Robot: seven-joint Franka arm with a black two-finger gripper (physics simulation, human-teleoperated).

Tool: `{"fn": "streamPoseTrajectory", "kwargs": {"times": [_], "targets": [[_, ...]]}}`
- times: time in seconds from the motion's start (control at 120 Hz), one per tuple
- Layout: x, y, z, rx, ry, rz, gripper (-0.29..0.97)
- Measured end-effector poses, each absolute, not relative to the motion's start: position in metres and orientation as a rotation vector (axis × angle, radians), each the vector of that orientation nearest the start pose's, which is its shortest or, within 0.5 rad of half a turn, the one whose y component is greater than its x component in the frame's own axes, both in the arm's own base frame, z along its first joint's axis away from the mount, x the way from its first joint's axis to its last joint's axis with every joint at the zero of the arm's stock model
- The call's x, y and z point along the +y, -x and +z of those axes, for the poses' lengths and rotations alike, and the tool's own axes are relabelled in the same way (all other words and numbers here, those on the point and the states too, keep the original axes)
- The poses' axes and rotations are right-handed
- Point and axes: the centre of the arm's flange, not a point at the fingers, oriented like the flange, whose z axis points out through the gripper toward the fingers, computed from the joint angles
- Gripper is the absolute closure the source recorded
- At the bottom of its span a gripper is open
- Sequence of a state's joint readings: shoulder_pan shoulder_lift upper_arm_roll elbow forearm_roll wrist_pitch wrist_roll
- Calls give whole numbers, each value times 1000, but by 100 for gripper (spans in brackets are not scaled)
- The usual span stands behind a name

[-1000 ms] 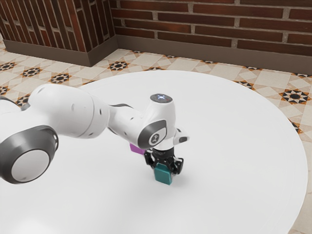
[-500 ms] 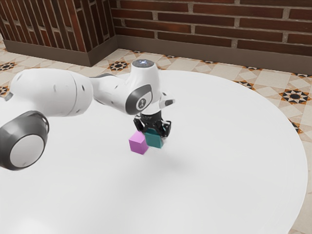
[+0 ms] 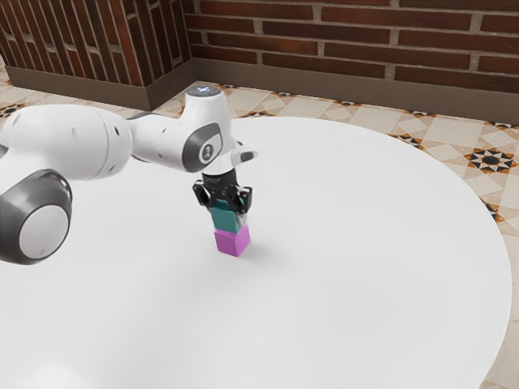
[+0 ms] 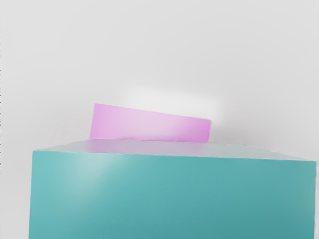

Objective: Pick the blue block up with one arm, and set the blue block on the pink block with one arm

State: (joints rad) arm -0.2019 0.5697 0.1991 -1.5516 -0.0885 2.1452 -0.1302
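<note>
Over the exterior view's left half of the round white bench [image 3: 365, 243], the white arm [image 3: 81, 154] comes in from the left edge and reaches toward the right. Its big grey-capped joint [image 3: 36, 227] sits low at the left edge, with a bulky white link above it. From there a shorter link runs rightward and slightly upward to the wrist [image 3: 204, 134], which bends over so that the black hand points straight down at the bench.

The jaws are clenched on the blue block [image 3: 223, 219], which is teal in colour, with one black finger on each of two opposite sides and the upper part of the block tucked between them. The blue block hangs upright directly over the pink block [image 3: 232, 241]. Its underside meets the pink block's top face or sits just above it; I cannot tell whether the two touch. The pink block stands flat on the bench and casts a faint shadow toward the exterior view's right.

From the wrist view, the blue block [image 4: 169, 196] looms large just under the hand, and the pink block [image 4: 149, 123] peeks out beyond its far edge, set against the pale bench surface.

Behind the bench lie a patterned tile floor [image 3: 454, 138] and a red brick wall [image 3: 365, 40].
</note>
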Motion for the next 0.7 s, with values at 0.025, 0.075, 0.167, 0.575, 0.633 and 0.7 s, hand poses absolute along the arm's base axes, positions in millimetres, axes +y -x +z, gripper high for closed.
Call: {"fn": "streamPoseTrajectory", "kwargs": {"times": [0.025,0.075,0.167,0.575,0.633,0.7], "targets": [[-24,-701,325,-217,3105,-56,34],[-21,-700,324,-206,3105,-51,34],[-21,-701,320,-179,3107,-41,28],[-21,-713,359,-64,3108,-124,5],[-30,-708,390,-25,3098,-161,4],[-47,-685,438,25,3070,-200,3]]}}
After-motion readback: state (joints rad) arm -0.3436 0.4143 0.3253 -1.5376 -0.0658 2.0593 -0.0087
